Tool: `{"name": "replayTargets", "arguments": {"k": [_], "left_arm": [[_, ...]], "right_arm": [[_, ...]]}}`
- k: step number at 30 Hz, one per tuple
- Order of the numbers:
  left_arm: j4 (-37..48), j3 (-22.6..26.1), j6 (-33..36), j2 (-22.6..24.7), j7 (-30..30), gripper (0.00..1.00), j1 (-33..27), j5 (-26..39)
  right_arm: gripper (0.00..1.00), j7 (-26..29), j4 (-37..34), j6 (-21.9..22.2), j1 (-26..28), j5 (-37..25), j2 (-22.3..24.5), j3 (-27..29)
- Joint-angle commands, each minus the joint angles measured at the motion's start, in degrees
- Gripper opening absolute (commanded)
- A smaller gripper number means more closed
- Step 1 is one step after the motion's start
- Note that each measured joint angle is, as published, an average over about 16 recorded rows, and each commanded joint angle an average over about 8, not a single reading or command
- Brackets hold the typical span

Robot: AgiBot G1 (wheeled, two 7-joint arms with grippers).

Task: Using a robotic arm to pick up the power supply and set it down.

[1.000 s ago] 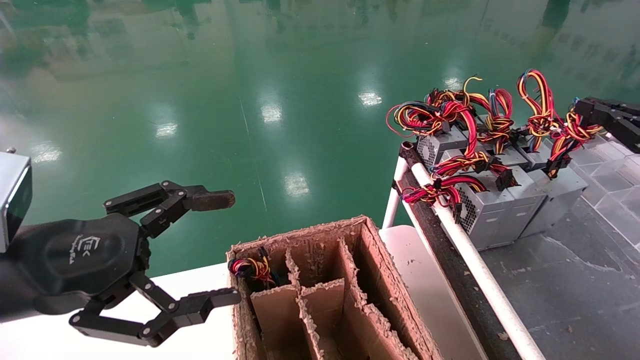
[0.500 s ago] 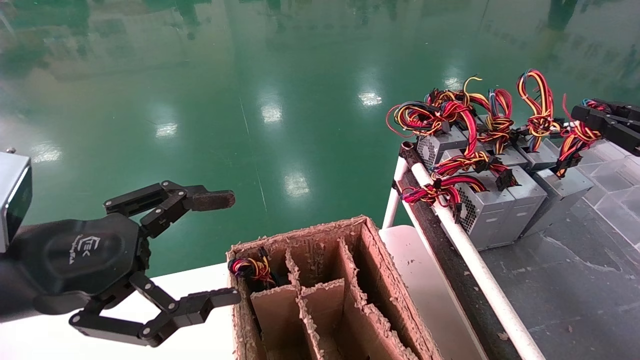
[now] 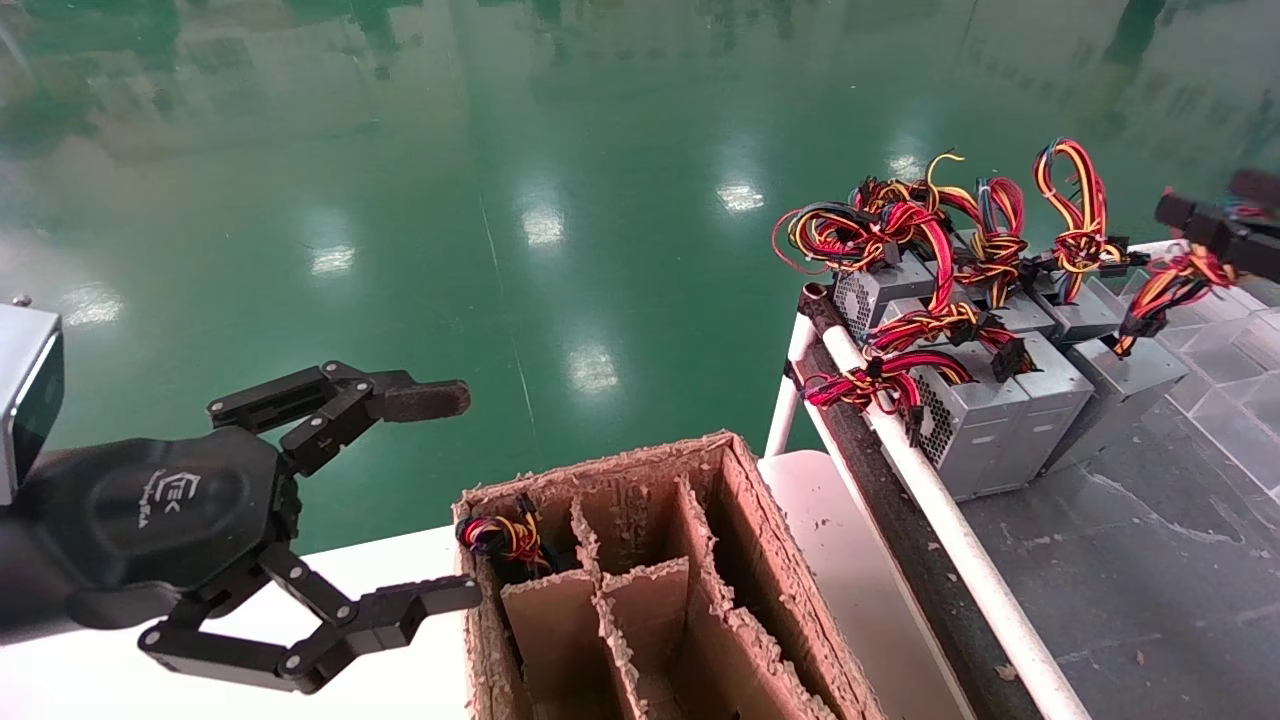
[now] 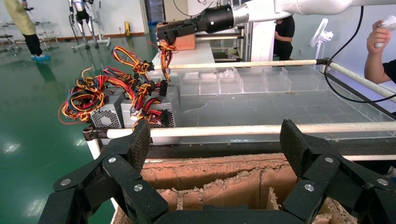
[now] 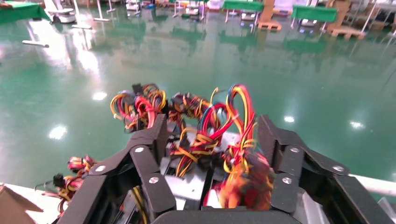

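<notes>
Head view: the right end effector (image 3: 1215, 222) releases the power supply's wires (image 3: 1165, 290) above the table (image 3: 1150, 560). The left end effector (image 3: 440, 500) hangs released beside the cardboard box (image 3: 760, 520).

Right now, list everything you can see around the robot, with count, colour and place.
power supplies: at least five, grey with red, yellow and black wires, clustered at the bench's far left end
bench: one, dark grey, on the right
pipe rail: one, white, along the bench's left edge
clear trays: several, transparent, on the bench right of the supplies
cardboard box: one, brown, divided, on the white table
white table: one, in front
wire bundle: one, red-yellow-black, in the box's far-left compartment
floor: green, glossy
left gripper: black, open, left of the box
right gripper: black, at the rightmost supply's wires
</notes>
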Motion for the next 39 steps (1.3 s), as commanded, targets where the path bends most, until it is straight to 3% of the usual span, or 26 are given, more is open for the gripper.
{"name": "replayTargets", "arguments": {"k": [1,13,39], "left_arm": [[0.0,0.0,0.0,0.0,0.0,1.0,0.0,0.0],[0.0,0.0,0.0,0.0,0.0,1.0,0.0,0.0],[0.0,0.0,0.0,0.0,0.0,1.0,0.0,0.0]], "right_arm": [[1.0,-0.3,0.1,-0.1,0.1,0.3,0.1,0.2],[1.0,0.0,2.9,-3.7,-1.5,3.6,1.4,2.4],[1.0,10.1,34.3,-5.8,-17.3,8.8,1.7,5.3]]}}
